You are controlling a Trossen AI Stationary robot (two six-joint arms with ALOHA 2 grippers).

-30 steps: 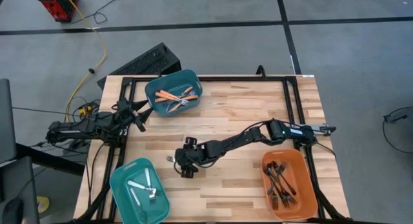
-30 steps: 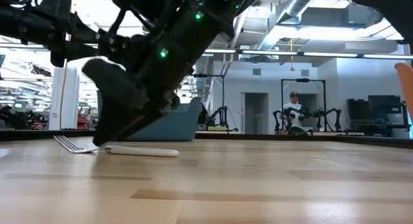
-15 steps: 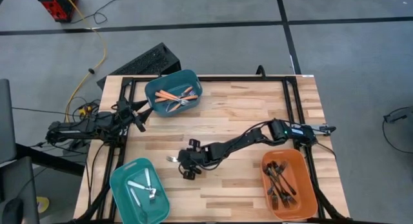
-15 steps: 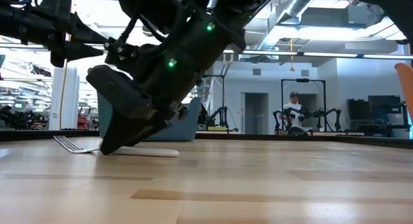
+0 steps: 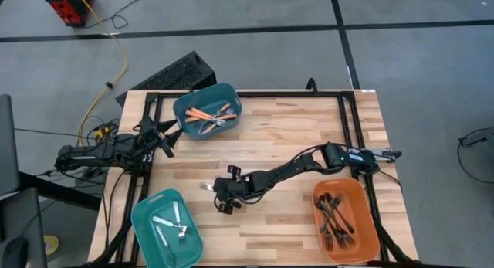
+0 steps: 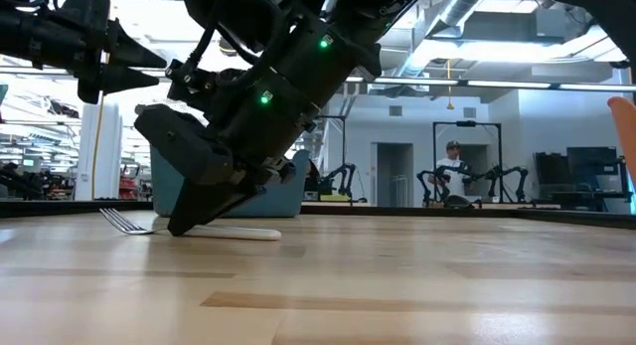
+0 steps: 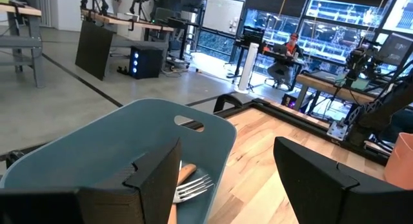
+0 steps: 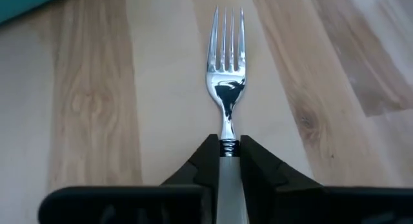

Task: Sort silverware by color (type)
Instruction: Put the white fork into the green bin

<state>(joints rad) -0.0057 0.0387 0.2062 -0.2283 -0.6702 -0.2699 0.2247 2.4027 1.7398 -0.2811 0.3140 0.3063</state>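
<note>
A fork with a white handle and silver tines (image 8: 226, 69) lies flat on the wooden table, a little left of its middle (image 5: 205, 187). My right gripper (image 8: 229, 148) is low over it (image 6: 184, 224), shut on its handle. My left gripper (image 7: 226, 179) stands open at the table's left edge (image 5: 166, 140), holding nothing, facing the far teal bin (image 7: 122, 140). Other silverware lies in bins: orange-handled forks (image 5: 210, 113), white forks (image 5: 171, 225) and black forks (image 5: 336, 218). My right gripper pinches the fork's white handle (image 8: 230, 164) between its two fingers, just behind the silver neck. The fingers (image 8: 205, 161) slant down from above, coming from the handle end, in line with the fork. The fork lies flat on the table (image 6: 248, 234), tines pointing away.
A teal bin (image 5: 185, 106) stands at the far edge. Another teal bin (image 5: 143, 214) is at the near left corner and an orange bin (image 5: 369, 222) at the near right. Bare wood lies between them. A person sits far off in the room (image 6: 454, 171).
My right gripper has sunk onto the fork and shut on its handle. The fork stays flat on the table and has slid a little along it with the fingers.
</note>
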